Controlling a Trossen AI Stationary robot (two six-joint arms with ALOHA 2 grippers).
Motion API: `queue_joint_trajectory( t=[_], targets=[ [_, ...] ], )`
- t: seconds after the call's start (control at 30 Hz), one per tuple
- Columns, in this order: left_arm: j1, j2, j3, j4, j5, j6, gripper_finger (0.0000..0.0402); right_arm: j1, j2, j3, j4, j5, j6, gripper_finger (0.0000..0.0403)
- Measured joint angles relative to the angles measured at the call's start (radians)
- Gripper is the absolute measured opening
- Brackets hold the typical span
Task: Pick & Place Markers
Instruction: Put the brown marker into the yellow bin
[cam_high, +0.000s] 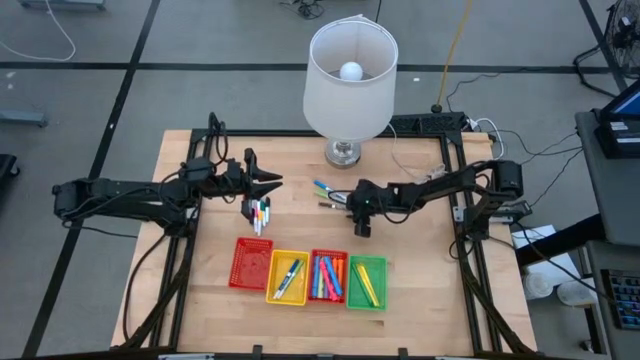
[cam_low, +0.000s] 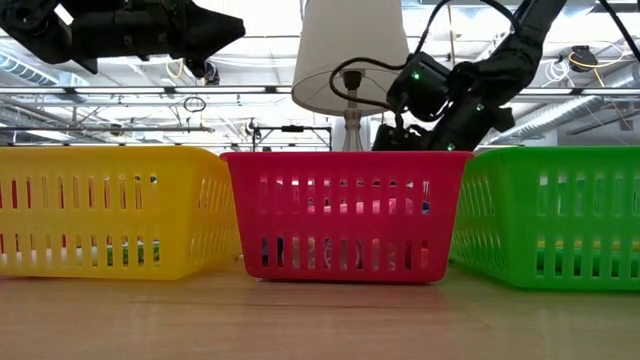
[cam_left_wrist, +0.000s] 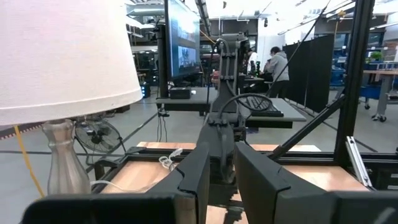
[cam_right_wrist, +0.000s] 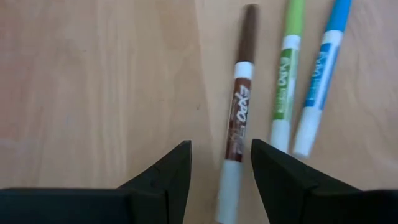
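- Now your right gripper (cam_right_wrist: 221, 165) stands open and empty, the brown marker (cam_right_wrist: 237, 130) lying between its fingers.
- Just beside one finger lie the green marker (cam_right_wrist: 285, 93) and blue marker (cam_right_wrist: 322, 81); drift sideways and you'll pinch or scatter them.
- Your left gripper (cam_left_wrist: 219, 180) waits raised, fingers nearly closed, empty.

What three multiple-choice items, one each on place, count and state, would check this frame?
1. Where does the brown marker lie?
A. Between the right end effector's fingers
B. In the green tray
C. Under the lamp

2. How many trays sit in the row?
A. Two
B. Four
C. Six

3. What is the right end effector's state?
A. Shut on a marker
B. Open
C. Out of view

Answers: 1 A, the right wrist view shows the brown marker on the table running between the two fingers; 2 B, the high view shows red, yellow, red and green; 3 B, the fingers stand apart on either side of the marker, not gripping it.
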Motion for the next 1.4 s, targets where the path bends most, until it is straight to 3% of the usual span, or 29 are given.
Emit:
queue_joint_trajectory(
  t=[0.53, 0.7, 0.97, 1.2, 1.4],
  targets=[
    [0.0, 0.0, 0.0, 0.0, 0.0, -0.003, 0.0081, 0.004, 0.015, -0.027, 0.001, 0.002, 0.057, 0.015],
    [0.0, 0.0, 0.0, 0.001, -0.001, -0.004, 0.0081, 0.004, 0.017, -0.028, -0.004, 0.001, 0.04, 0.0112],
    [0.0, 0.0, 0.0, 0.001, -0.001, -0.004, 0.0081, 0.004, 0.017, -0.029, -0.01, 0.0, -0.001, 0.0018],
    [0.0, 0.0, 0.0, 0.001, -0.001, -0.004, 0.0081, -0.001, 0.018, -0.03, 0.0, 0.0, -0.013, 0.0018],
    [0.0, 0.0, 0.0, 0.001, -0.001, -0.003, 0.0081, -0.003, -0.072, -0.036, 0.01, 0.011, -0.028, 0.0013]
  ],
)
